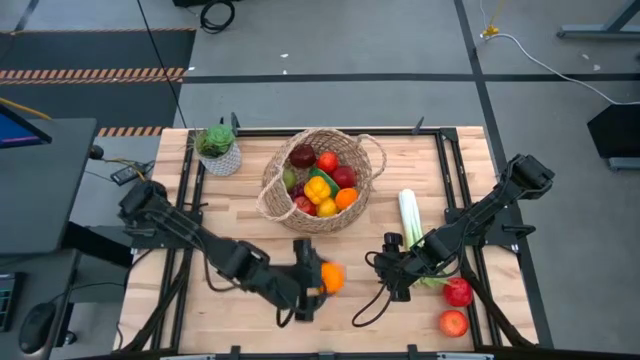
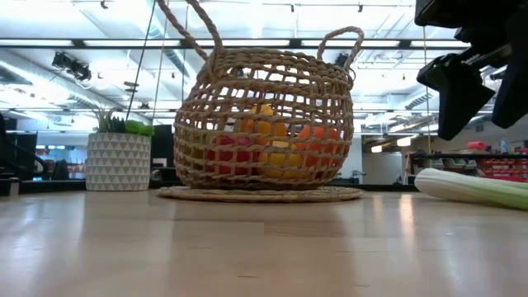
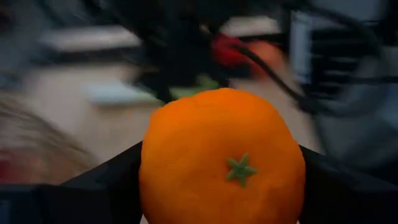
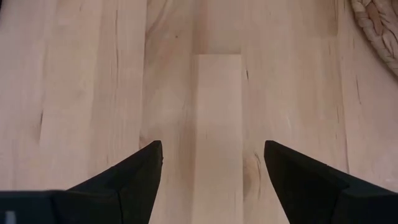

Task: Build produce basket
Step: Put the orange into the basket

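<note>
We see left gripper (image 1: 318,278) clamping round orange toy fruit (image 3: 222,158) near worktop (image 1: 250,305) front edge; right gripper (image 4: 213,163) open, empty.

Wooden table (image 1: 250,240): basket (image 1: 322,205), leek (image 1: 410,220), apples (image 1: 458,292)

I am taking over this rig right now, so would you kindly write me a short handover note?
Left gripper: shut on an orange, in front of the basket.
Right gripper: open and empty over bare table, beside the leek.
Done: the basket already holds several fruits, among them apples and a yellow pepper.
Left: drop the held orange in, then the leek and the two red apples near the table's front right corner.
</note>
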Action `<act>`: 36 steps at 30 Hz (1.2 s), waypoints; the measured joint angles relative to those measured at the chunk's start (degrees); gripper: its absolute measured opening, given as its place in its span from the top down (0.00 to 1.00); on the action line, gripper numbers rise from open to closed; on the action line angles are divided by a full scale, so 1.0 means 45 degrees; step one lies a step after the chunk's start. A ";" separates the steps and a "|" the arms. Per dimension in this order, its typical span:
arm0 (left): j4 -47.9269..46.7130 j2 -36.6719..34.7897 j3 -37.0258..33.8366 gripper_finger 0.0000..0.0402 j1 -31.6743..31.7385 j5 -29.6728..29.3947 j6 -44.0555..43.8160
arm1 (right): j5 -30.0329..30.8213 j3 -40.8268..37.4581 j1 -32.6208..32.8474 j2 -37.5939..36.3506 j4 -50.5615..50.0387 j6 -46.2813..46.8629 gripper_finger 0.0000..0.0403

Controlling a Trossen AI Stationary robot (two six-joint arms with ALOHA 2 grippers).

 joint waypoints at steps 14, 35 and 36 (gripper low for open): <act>-0.1271 -0.0025 0.2103 0.19 0.3600 -0.3536 0.2714 | 0.0057 0.0000 0.0001 0.0000 0.0062 -0.0248 0.29; -0.3975 -0.0011 0.2103 0.14 0.7294 -0.1613 0.0368 | 0.0269 0.0005 0.0001 0.0000 0.0159 -0.0437 0.29; -0.4070 -0.0011 0.2103 0.13 0.7294 -0.1617 0.0373 | 0.0269 0.0005 0.0001 0.0000 0.0170 -0.0437 0.29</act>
